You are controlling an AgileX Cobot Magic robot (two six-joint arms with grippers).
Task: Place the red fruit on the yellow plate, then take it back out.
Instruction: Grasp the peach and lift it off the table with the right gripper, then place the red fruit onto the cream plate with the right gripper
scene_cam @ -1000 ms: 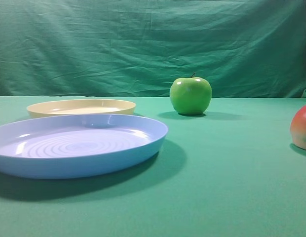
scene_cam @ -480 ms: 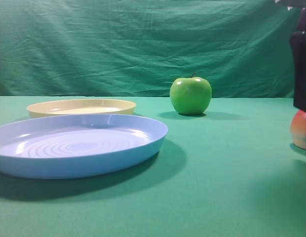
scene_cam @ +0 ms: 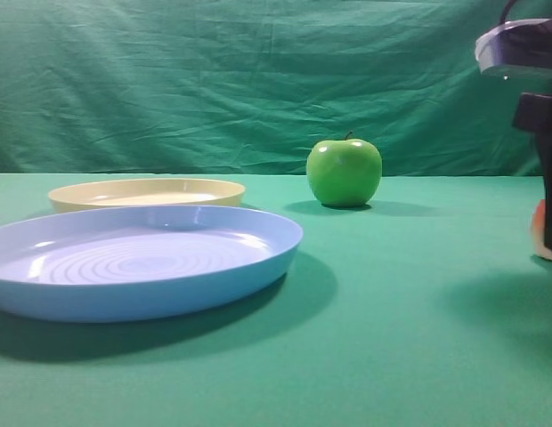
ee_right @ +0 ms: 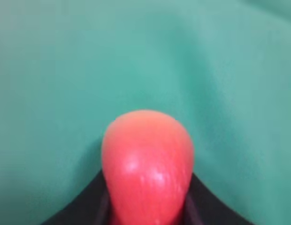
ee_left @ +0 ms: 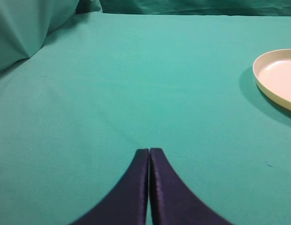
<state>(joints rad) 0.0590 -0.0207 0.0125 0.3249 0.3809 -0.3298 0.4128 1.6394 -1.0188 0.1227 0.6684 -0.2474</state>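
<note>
- Green cloth covers worktop (scene_cam: 392,338) and backdrop.
- Right fingers (ee_right: 145,206) straddle the red fruit (ee_right: 146,164), bottom centre of wrist view; whether they grip it, cannot tell.
- Yellow plate (scene_cam: 147,191) far left.
- Left fingers (ee_left: 149,154) pressed closed, empty.

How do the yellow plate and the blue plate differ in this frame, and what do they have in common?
The yellow plate is pale cream-yellow; the blue plate is light blue. The yellow plate's inside looks plain and smooth, while the blue plate's floor carries concentric rings. In the exterior view the yellow plate sits farther back and looks smaller, partly hidden behind the blue plate's rim. Both are shallow, round, low-rimmed, lie flat on the green cloth and hold nothing.
</note>
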